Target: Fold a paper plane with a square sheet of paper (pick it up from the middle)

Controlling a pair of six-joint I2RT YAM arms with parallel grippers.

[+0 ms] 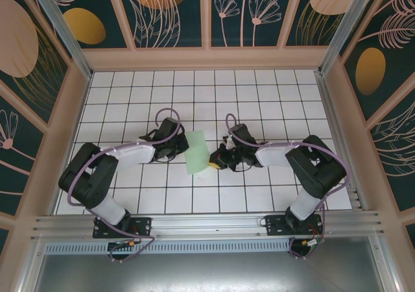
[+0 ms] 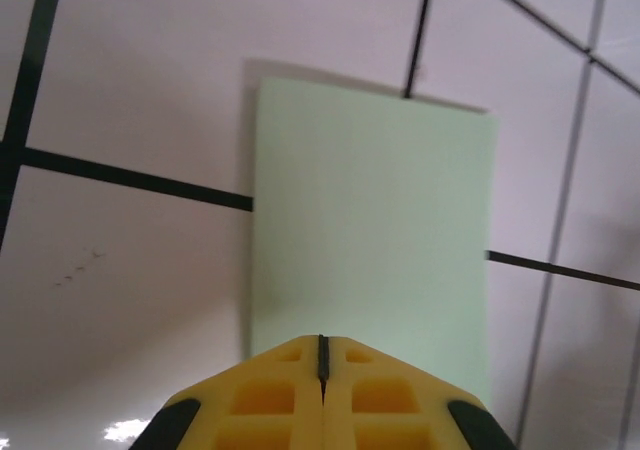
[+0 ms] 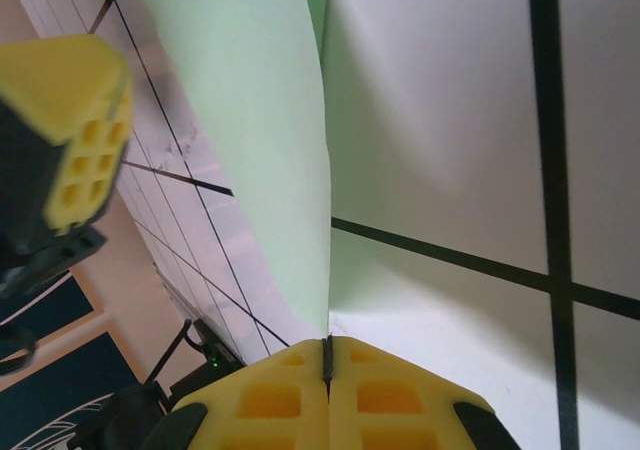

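Observation:
The square sheet of paper (image 1: 196, 150), pale mint green, hangs lifted off the white tiles between the two grippers and looks like a tall narrow rectangle. My right gripper (image 1: 213, 164) is shut on its lower right edge; in the right wrist view the paper (image 3: 250, 120) runs edge-on straight into the closed seam of that gripper (image 3: 327, 342). My left gripper (image 1: 181, 150) is at the sheet's left side. In the left wrist view it (image 2: 322, 342) is shut, and the paper (image 2: 370, 230) shows face-on beyond its tip. Whether it touches the sheet I cannot tell.
The white gridded table (image 1: 259, 91) is ringed by tan walls with dark floral panels (image 1: 172, 19). An aluminium rail (image 1: 207, 224) runs along the near edge by the arm bases. The left gripper's yellow fingers (image 3: 75, 140) show beside the paper in the right wrist view.

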